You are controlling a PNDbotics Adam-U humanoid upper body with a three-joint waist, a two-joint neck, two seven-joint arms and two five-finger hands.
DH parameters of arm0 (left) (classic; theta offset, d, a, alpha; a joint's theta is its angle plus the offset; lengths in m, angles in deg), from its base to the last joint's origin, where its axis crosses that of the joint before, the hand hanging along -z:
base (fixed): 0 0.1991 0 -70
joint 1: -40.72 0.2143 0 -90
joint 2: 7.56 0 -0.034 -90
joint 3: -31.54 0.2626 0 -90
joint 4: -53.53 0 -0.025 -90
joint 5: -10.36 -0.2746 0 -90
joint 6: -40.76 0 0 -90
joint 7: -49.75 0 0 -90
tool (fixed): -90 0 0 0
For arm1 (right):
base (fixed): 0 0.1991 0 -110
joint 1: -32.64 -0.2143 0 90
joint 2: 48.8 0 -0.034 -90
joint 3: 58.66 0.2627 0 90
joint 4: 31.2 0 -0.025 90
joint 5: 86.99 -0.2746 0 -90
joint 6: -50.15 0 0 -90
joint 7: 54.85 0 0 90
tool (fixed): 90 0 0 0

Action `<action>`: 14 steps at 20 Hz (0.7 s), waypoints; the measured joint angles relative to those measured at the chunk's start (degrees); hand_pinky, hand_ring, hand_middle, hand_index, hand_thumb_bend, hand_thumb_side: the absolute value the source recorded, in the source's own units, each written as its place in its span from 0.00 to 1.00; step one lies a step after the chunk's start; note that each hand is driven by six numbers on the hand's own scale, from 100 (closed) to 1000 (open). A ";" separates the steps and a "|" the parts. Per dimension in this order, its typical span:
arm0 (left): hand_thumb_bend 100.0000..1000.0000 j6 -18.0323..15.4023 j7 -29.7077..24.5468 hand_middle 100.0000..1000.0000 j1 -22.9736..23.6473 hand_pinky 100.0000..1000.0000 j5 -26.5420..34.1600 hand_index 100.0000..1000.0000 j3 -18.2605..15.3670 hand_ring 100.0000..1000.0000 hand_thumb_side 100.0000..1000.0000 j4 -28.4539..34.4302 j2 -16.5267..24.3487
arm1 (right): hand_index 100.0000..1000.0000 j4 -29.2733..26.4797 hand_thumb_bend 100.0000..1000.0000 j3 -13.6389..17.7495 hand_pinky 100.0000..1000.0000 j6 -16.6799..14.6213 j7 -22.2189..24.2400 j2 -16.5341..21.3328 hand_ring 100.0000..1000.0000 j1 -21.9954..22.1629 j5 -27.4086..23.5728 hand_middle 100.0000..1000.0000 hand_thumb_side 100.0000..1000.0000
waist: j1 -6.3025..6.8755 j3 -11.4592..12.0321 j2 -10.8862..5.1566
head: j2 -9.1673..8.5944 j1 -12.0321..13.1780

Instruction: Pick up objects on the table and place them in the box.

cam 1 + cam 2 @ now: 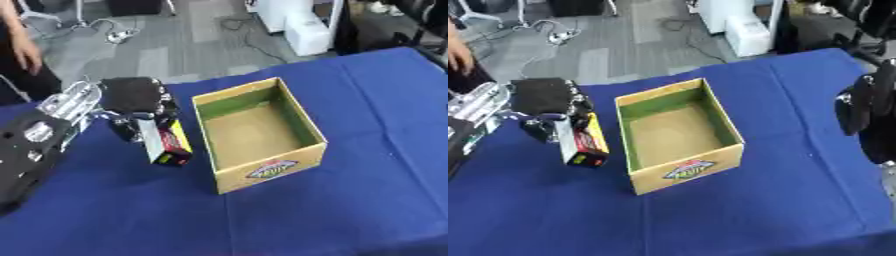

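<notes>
Blue tablecloth; on it an open cardboard box, upright and empty. Left hand, fingers curled round a red, yellow and black carton, holds it just left of the box wall. Advice: lift it over the near wall before releasing above the box floor; right hand in view, state unknown.

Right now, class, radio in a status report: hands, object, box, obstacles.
Left hand shut on packet, held left of box. Right hand in view. Box looks empty, top open. Nothing between packet and box.
</notes>
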 measured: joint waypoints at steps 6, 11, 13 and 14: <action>0.50 0.25 2.19 0.28 -0.81 0.16 -2.66 0.12 -0.98 0.37 0.00 0.13 -0.26 | 0.41 0.00 0.00 0.00 0.10 0.00 0.00 0.00 0.26 0.17 0.20 0.32 1.00 | -0.01 0.03 -0.05 | 0.00 -0.03; 0.58 0.53 3.41 0.28 -1.94 0.15 -3.64 0.11 -1.91 0.37 0.00 0.16 -1.52 | 0.41 0.00 0.00 0.03 0.10 -0.07 -0.07 0.00 0.26 0.30 0.21 0.32 1.00 | -0.20 0.03 -0.17 | 0.00 -0.11; 0.57 0.81 3.72 0.28 -2.54 0.15 -4.21 0.11 -2.13 0.37 0.00 0.16 -2.54 | 0.41 0.00 0.00 0.04 0.10 -0.10 -0.10 0.00 0.26 0.30 0.22 0.32 1.00 | -0.29 0.03 -0.17 | 0.00 -0.38; 0.57 0.91 3.84 0.28 -2.73 0.14 -4.46 0.11 -2.27 0.37 0.00 0.13 -3.10 | 0.41 0.00 0.00 0.04 0.10 -0.10 -0.10 0.00 0.26 0.30 0.22 0.32 1.00 | -0.29 0.02 -0.17 | 0.00 -0.44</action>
